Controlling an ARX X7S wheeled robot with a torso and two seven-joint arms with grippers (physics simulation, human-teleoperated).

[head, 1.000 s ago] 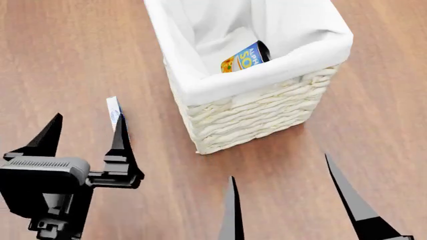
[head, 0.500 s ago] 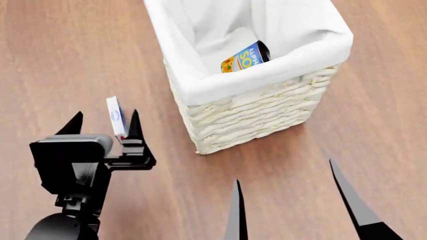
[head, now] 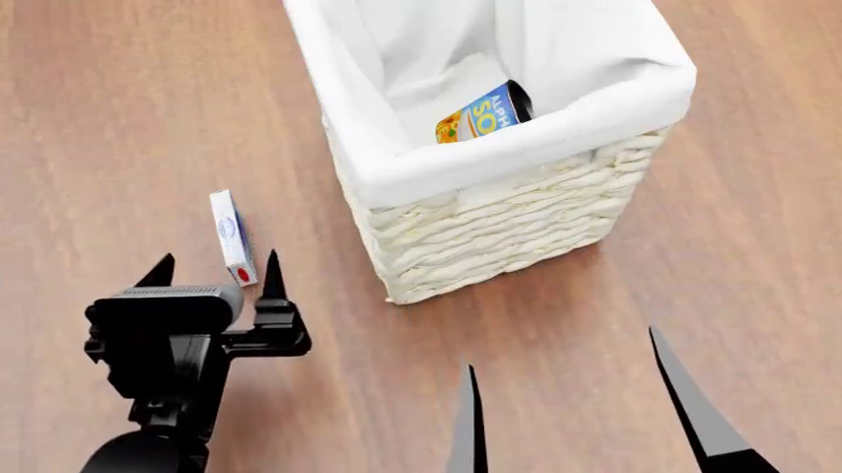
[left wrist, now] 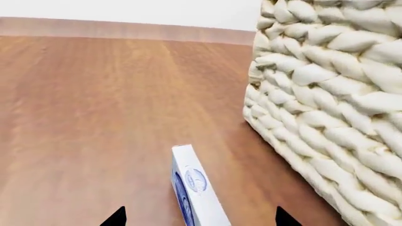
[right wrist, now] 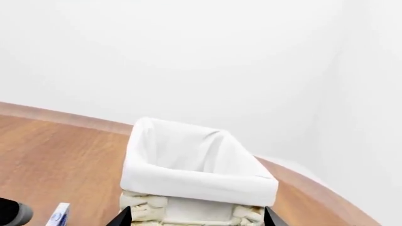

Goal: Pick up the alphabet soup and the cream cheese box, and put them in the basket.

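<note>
With the alphabet soup (head: 484,113) already in the basket (head: 500,232), I have the left tool (head: 217,271) spread wide and empty, straddling the cream cheese box (head: 232,236) standing on edge at the basket's nine o'clock (right tool (head: 566,379) gapes idle).

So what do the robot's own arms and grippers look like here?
Both are plain matte black with no markings, cables or coloured parts showing. The left gripper has two short pointed fingers on a blocky body with a rounded, finely ribbed housing, mounted on a rounded black wrist. Of the right gripper only two long, blade-like tapering fingers show, ending in sharp tips.
</note>
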